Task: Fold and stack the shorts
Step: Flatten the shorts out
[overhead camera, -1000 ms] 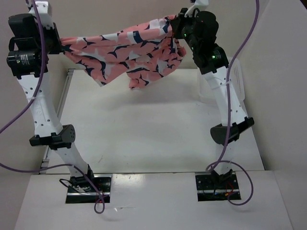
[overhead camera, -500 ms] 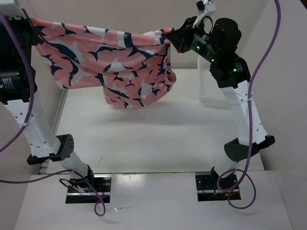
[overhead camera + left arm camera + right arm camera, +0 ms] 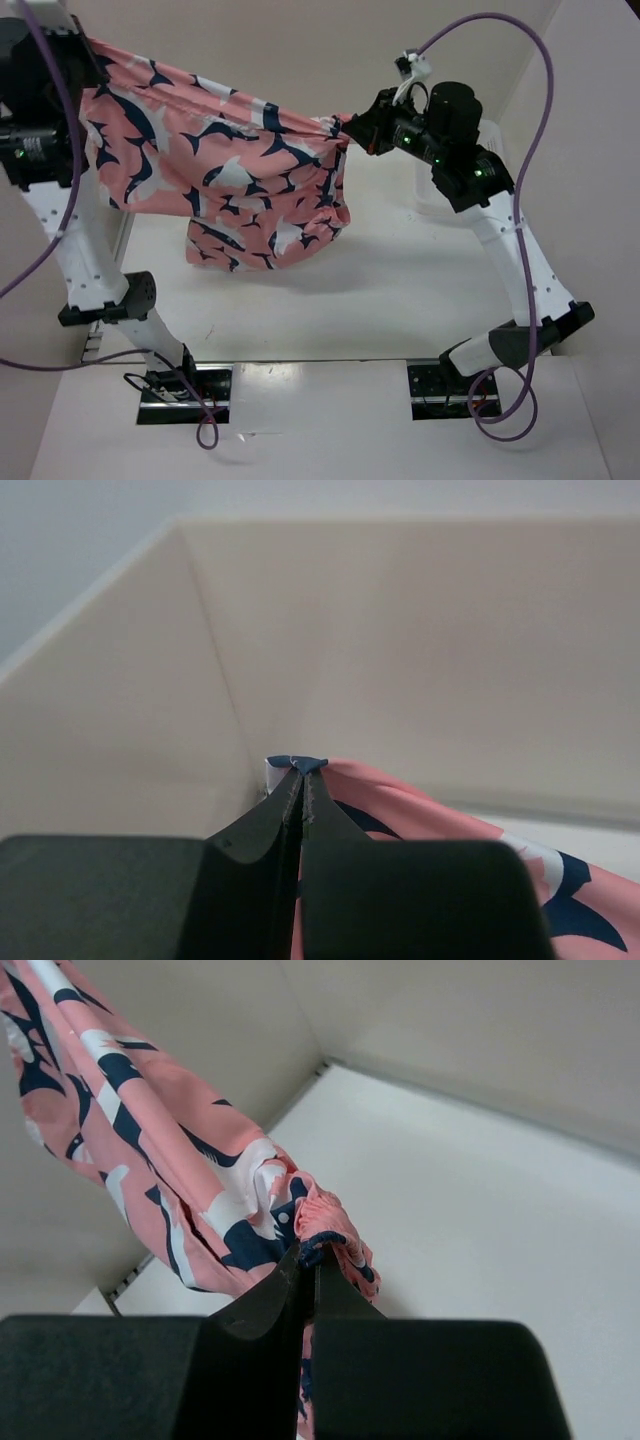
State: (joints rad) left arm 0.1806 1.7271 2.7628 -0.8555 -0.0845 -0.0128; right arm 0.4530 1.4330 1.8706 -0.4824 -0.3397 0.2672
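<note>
The shorts (image 3: 220, 175), salmon pink with navy and white sharks, hang stretched in the air between my two arms, above the table. My left gripper (image 3: 88, 48) is shut on their upper left corner at the far left of the top view; in the left wrist view a navy hem of the shorts (image 3: 400, 805) pokes out at the tips of the left gripper (image 3: 300, 768). My right gripper (image 3: 345, 128) is shut on the right corner of the waistband, which bunches at the tips in the right wrist view (image 3: 308, 1252), the shorts (image 3: 150, 1150) trailing up to the left.
A white mesh basket (image 3: 428, 195) stands at the back right, mostly hidden behind my right arm. Beige walls enclose the white table (image 3: 380, 290) on the left, back and right. Purple cables loop off both arms.
The left gripper has moved up. The right gripper moved down and nearer; the cloth now hangs flatter and spreads wider, with its lower edge closer to the table.
</note>
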